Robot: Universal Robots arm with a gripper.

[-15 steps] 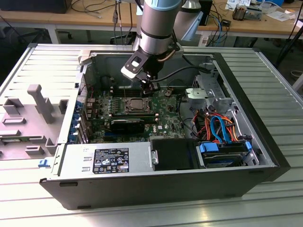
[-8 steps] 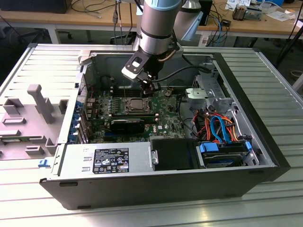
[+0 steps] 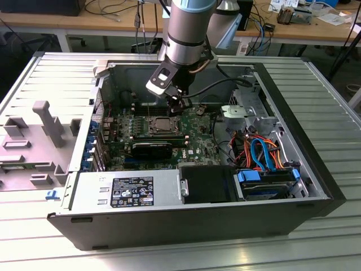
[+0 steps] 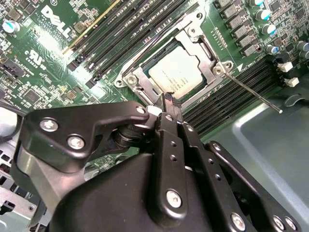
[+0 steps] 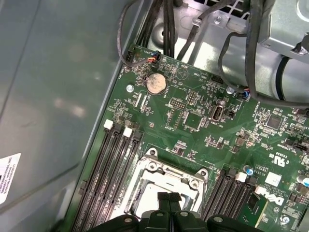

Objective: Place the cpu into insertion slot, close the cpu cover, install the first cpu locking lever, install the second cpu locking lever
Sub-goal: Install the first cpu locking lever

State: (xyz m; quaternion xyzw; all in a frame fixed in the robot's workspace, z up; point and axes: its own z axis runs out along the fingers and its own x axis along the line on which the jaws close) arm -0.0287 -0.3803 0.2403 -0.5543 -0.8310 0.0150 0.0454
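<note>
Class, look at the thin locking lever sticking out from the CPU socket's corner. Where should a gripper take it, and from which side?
Grip the locking lever near its free tip, away from the hinge by the cpu cover, probably from above, clamping across it: the rod is thin, straight and unobstructed there.

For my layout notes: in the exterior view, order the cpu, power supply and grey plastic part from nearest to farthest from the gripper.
1. cpu, on the board beside the gripper.
2. power supply, at the case's near wall.
3. grey plastic part, outside the case, exterior view's left.
</note>
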